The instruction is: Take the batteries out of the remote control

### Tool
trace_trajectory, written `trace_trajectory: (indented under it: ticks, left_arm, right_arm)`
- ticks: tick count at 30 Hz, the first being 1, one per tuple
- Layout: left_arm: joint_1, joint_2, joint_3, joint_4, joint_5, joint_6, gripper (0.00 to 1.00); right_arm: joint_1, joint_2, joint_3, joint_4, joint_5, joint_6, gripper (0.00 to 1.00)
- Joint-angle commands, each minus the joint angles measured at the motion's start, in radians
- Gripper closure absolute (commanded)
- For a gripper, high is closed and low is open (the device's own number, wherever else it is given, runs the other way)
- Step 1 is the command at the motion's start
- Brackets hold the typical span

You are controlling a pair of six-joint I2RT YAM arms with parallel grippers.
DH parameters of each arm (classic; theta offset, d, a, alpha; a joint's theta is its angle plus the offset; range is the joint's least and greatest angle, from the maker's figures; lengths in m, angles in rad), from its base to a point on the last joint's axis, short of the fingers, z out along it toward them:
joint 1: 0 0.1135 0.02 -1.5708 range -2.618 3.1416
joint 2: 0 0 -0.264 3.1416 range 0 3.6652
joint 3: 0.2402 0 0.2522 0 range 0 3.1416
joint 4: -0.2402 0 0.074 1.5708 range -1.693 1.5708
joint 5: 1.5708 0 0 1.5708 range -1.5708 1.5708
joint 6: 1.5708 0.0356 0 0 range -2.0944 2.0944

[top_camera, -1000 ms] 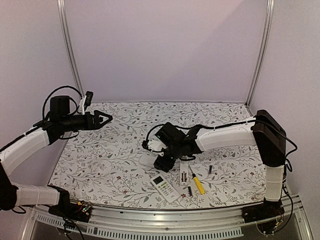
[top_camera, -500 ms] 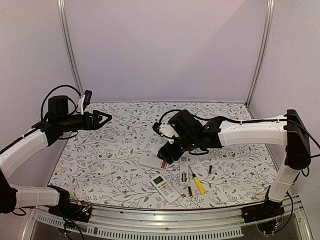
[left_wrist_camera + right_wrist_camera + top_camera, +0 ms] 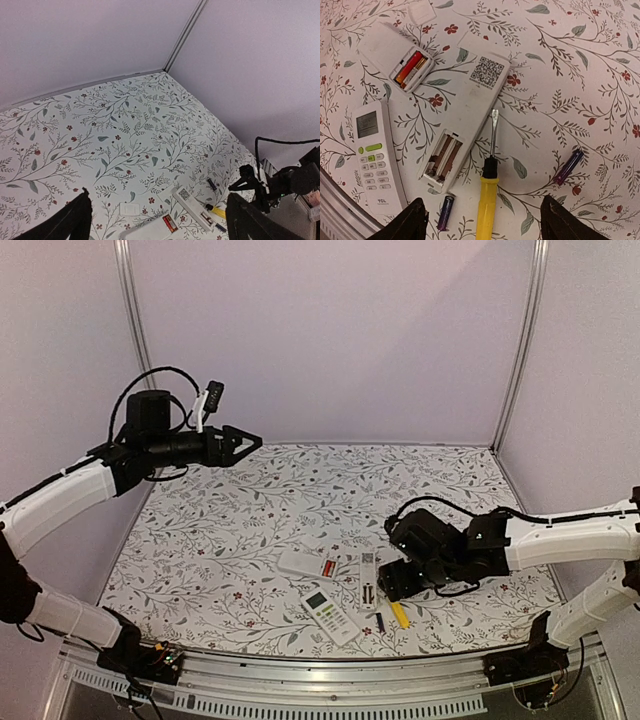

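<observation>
Pulled back rightward since a second ago, the right gripper hangs wide open, holding nothing, above the screwdriver. By the front edge lie a dark battery and, rightward, a second dark battery. The middle remote has an empty compartment; the farther remote holds red-orange batteries. Beyond, the table lies open, the raised left gripper spread wide, empty.

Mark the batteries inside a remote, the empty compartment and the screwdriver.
loaded batteries (image 3: 411, 65), right wrist view, red cell's middle
empty compartment (image 3: 442, 159), right wrist view, its middle
screwdriver (image 3: 488, 200), right wrist view, yellow handle
</observation>
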State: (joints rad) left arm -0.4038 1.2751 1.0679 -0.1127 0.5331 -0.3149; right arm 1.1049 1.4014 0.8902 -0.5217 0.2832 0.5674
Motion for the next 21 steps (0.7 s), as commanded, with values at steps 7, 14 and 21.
trace_trajectory:
  ticks: [7, 14, 21]
  left_arm:
    - [-0.019, 0.023, -0.077, -0.04, -0.133, 0.047, 0.08]
    - [-0.02, 0.021, -0.074, -0.045, -0.146, 0.054, 0.08]
    - [-0.025, 0.031, -0.075, -0.046, -0.127, 0.043, 0.08]
  right_arm:
    - [0.06, 0.062, -0.075, -0.02, 0.002, 0.218, 0.33]
    - [0.08, 0.158, -0.074, 0.039, -0.024, 0.229, 0.45]
    - [0.091, 0.23, -0.073, 0.038, -0.011, 0.252, 0.58]
